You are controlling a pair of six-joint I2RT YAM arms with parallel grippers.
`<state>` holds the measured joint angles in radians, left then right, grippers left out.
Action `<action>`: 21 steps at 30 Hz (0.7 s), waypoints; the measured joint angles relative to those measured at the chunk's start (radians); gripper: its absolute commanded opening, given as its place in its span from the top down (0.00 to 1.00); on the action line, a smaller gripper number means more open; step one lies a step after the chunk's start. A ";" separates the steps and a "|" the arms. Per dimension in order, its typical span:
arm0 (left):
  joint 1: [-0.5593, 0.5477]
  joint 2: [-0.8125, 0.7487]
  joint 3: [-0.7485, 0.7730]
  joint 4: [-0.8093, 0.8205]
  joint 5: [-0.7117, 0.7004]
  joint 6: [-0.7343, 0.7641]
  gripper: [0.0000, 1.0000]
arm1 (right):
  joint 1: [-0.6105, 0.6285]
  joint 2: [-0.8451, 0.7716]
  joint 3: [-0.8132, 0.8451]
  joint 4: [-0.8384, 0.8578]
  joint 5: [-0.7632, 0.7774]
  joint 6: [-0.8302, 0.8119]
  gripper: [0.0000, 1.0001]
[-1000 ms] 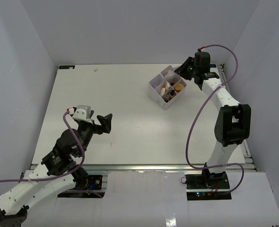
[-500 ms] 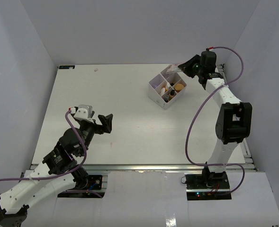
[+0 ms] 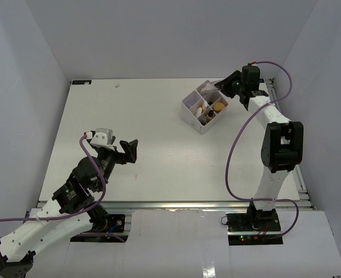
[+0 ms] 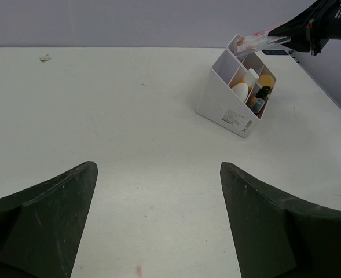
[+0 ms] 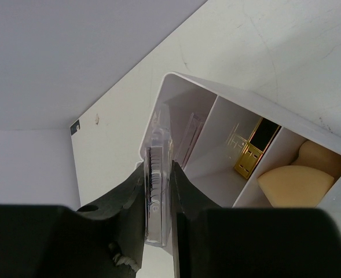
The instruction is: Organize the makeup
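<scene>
My right gripper [image 3: 222, 86] [image 5: 158, 176] is shut on a flat clear eyelash case [image 5: 157, 152] [image 4: 259, 39], held edge-on over the far corner compartment of the white six-compartment box [image 3: 189, 105] [image 5: 212, 92] [image 4: 227, 116]. That compartment also has a pink-edged clear card [image 5: 189, 134] leaning inside. The neighbouring cells hold a black-and-gold lipstick [image 5: 253, 147] and a tan sponge [image 5: 294, 180] [image 3: 219, 106]. A white sponge [image 4: 240, 91] [image 3: 200, 108] and a dark-capped bottle [image 4: 263, 92] also sit in the box. My left gripper [image 3: 129, 149] [image 4: 158, 197] hangs open and empty over bare table, far from the box.
The white table [image 3: 129, 116] ends at a grey back wall and side walls. A small white scrap [image 3: 117, 84] [image 4: 44, 58] lies near the far left edge. A faint reddish mark [image 4: 138, 269] shows on the table under my left gripper.
My right gripper shifted slightly up and right with the clear case half a second ago, then came back down over the box's far corner. The left arm barely moved.
</scene>
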<state>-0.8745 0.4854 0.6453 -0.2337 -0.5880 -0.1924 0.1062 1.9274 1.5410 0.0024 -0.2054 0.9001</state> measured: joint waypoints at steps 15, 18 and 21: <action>0.000 0.000 0.000 0.000 0.000 -0.004 0.02 | 0.000 0.019 0.000 0.022 -0.019 0.014 0.59; 0.000 0.000 0.000 0.000 0.000 -0.005 0.02 | 0.000 0.022 0.000 0.029 -0.027 0.014 0.58; 0.000 0.000 0.000 0.000 0.000 -0.007 0.02 | 0.000 0.026 0.001 0.038 -0.042 0.014 0.56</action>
<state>-0.8745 0.4854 0.6449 -0.2337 -0.5880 -0.1994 0.1062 1.9531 1.5420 0.0406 -0.2472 0.9137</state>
